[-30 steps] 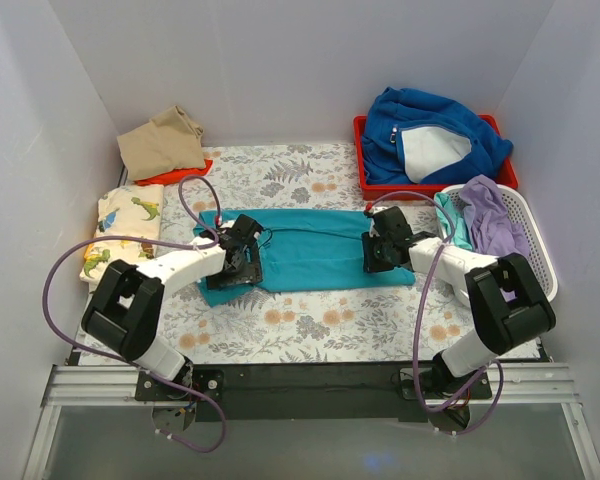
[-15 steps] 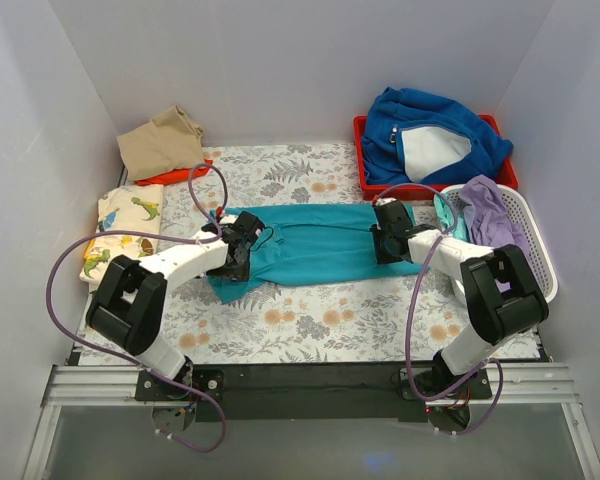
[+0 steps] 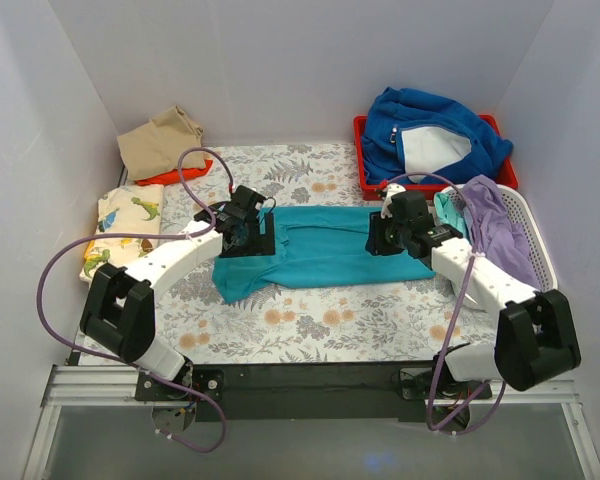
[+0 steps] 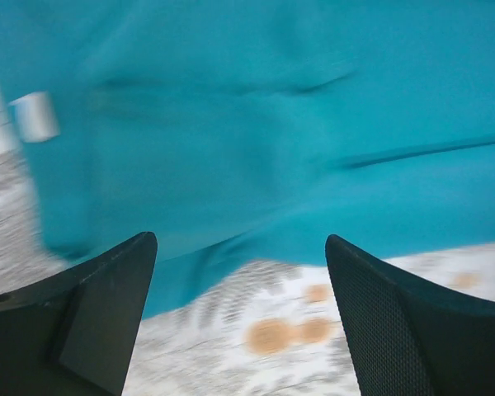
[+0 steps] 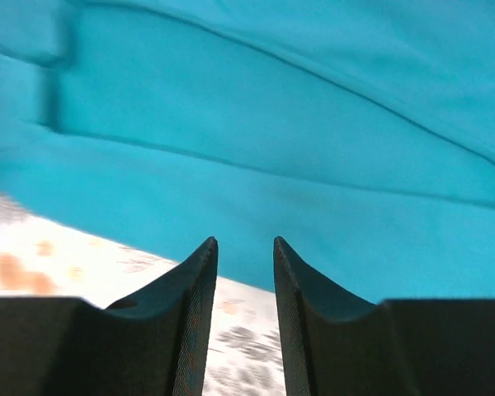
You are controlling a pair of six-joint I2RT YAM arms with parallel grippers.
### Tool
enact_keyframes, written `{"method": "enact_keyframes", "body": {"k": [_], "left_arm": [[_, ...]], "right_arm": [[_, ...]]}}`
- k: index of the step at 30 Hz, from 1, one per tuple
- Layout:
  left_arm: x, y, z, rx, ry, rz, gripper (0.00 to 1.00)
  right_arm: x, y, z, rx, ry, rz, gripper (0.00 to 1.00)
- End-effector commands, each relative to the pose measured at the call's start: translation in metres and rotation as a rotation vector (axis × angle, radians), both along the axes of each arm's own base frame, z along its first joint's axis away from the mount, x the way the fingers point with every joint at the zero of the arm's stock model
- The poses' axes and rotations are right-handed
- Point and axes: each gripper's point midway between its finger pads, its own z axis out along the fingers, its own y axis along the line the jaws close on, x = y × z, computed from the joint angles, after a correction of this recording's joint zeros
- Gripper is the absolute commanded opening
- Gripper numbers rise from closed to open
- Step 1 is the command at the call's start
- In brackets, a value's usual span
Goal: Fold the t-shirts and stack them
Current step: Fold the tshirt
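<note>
A soft teal t-shirt [image 3: 315, 250] lies on the desk [image 3: 310, 320] in a long wrinkly band, and its white tag [image 4: 35, 115] is blurry. The left end effector [image 4: 239, 243] is wide and the right end effector [image 5: 245, 243] is narrow. Both are empty.

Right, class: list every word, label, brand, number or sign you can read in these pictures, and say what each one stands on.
No text can be read in any view.
White tag on the teal t-shirt: too blurred to read, if it bears any text at all.
Cream dinosaur-print t-shirt: shows dinosaur pictures only, no words visible.
</note>
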Motion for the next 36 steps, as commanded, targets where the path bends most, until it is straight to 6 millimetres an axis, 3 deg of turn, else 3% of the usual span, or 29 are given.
{"method": "enact_keyframes", "body": {"k": [1, 2, 3, 4, 5, 7, 9, 13, 15, 17, 21, 23, 27, 30, 32, 36], "left_arm": [[0.020, -0.103, 0.049, -0.551, -0.035, -0.035, 0.81], [0.030, -0.123, 0.063, -0.655, -0.078, -0.075, 0.75], [0.028, -0.134, 0.062, -0.699, -0.071, -0.094, 0.74], [0.030, -0.141, 0.064, -0.731, -0.075, -0.055, 0.74], [0.032, -0.150, 0.065, -0.740, -0.090, -0.061, 0.79], [0.048, -0.141, 0.051, -0.666, -0.141, 0.046, 0.80], [0.056, -0.133, 0.035, -0.597, -0.175, 0.079, 0.80], [0.070, -0.101, -0.009, -0.420, -0.242, 0.161, 0.80], [0.068, -0.090, -0.019, -0.377, -0.255, 0.181, 0.80], [0.068, -0.081, -0.011, -0.357, -0.293, 0.201, 0.80], [0.064, -0.063, -0.002, -0.305, -0.344, 0.208, 0.80], [0.062, -0.054, 0.014, -0.305, -0.387, 0.229, 0.80], [0.052, -0.038, 0.026, -0.302, -0.434, 0.269, 0.80], [0.043, -0.027, 0.028, -0.302, -0.448, 0.297, 0.80], [0.038, -0.022, 0.020, -0.302, -0.448, 0.313, 0.81], [0.042, -0.026, 0.010, -0.322, -0.462, 0.298, 0.82]], "right_arm": [[0.005, 0.061, 0.068, 0.384, -0.091, 0.052, 0.40], [0.013, 0.071, 0.088, 0.457, -0.167, 0.053, 0.42], [0.010, 0.080, 0.102, 0.489, -0.224, 0.043, 0.49], [0.006, 0.083, 0.101, 0.521, -0.220, -0.003, 0.52], [0.013, 0.079, 0.113, 0.516, -0.289, -0.059, 0.53], [0.006, 0.083, 0.102, 0.455, -0.321, -0.109, 0.57], [0.013, 0.066, 0.083, 0.352, -0.366, -0.217, 0.60], [0.025, 0.038, 0.022, 0.131, -0.364, -0.302, 0.62], [0.027, 0.035, 0.003, 0.049, -0.349, -0.274, 0.62], [0.029, 0.035, -0.014, -0.001, -0.323, -0.255, 0.63], [0.036, 0.042, -0.022, -0.059, -0.311, -0.178, 0.62], [0.038, 0.039, -0.023, -0.090, -0.322, -0.173, 0.63], [0.046, 0.031, -0.021, -0.183, -0.354, -0.149, 0.63], [0.053, 0.020, -0.018, -0.241, -0.367, -0.157, 0.63], [0.060, 0.016, -0.013, -0.249, -0.378, -0.168, 0.64], [0.083, 0.000, -0.012, -0.233, -0.353, -0.200, 0.64]]}}
